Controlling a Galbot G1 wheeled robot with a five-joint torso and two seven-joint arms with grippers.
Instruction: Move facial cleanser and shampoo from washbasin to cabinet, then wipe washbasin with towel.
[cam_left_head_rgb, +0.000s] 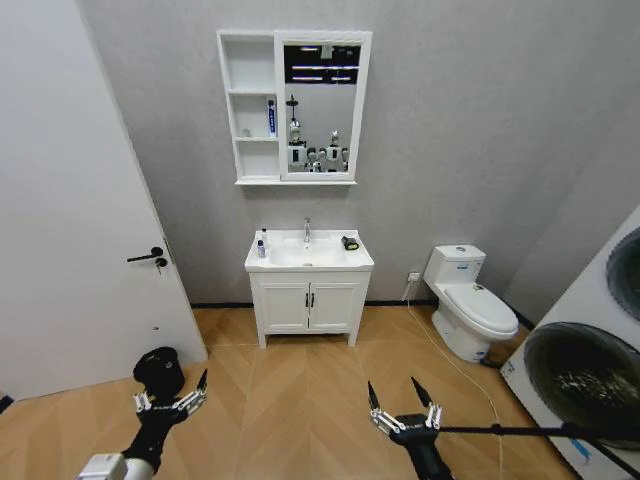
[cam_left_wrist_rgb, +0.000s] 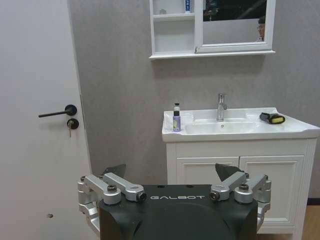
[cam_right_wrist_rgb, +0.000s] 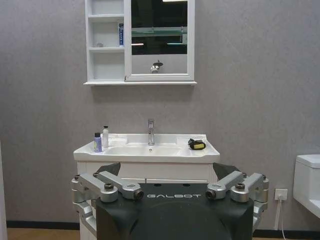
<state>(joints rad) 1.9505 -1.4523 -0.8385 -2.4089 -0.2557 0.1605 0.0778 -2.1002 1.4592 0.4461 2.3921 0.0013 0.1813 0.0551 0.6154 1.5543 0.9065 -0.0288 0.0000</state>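
Left of the tap (cam_left_head_rgb: 307, 230) on the washbasin (cam_left_head_rgb: 310, 262) stand two bottles (cam_left_head_rgb: 262, 245), upright, towel (cam_left_head_rgb: 349, 243) to its right; left gripper (cam_left_head_rgb: 171, 398) nearer them; right gripper (cam_left_head_rgb: 404, 400) too spread, empty, well short.

White washbasin (cam_left_head_rgb: 309, 262), white cabinet (cam_left_head_rgb: 250, 108), black-grey towel (cam_left_head_rgb: 350, 243) with yellow strip

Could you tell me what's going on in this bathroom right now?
The robot stands back from the washbasin, handling nothing yet. Its left gripper and right gripper are held up higher than the washbasin top, both open and empty. Two bottles stand on the washbasin's left edge and the towel lies on its right. The cabinet above has a tube in its middle cubby.
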